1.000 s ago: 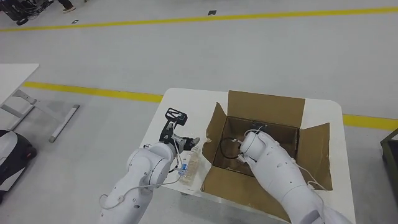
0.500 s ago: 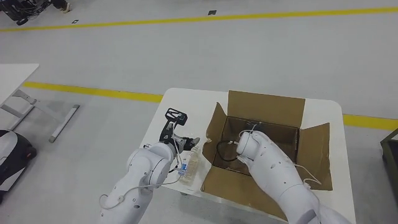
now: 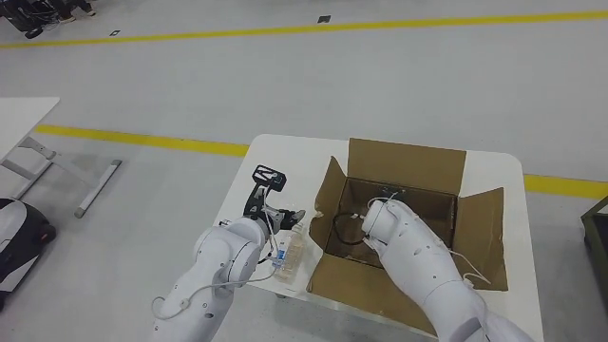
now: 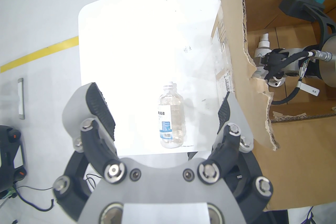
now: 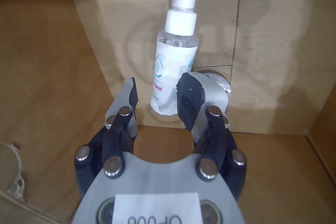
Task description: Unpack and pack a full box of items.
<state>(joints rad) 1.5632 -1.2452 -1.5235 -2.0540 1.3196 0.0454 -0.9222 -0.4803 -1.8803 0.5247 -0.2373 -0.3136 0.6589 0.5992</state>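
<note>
An open cardboard box stands on the right half of the white table. My right arm is down inside it. My right gripper is open around the lower body of a white-labelled spray bottle; one finger touches the bottle, and cardboard shows between it and the other. The spray bottle is also visible over the torn box wall. My left gripper hangs open and holds nothing, above a clear labelled bottle lying on the table beside the box.
The box's flaps are folded outward, and the one nearest my left gripper has a ragged torn edge. Bare tabletop stretches beyond the clear bottle. The table's front edge lies just under my left gripper.
My right arm has edged slightly toward the box wall nearest my left arm. The left arm and the clear bottle have not moved.
</note>
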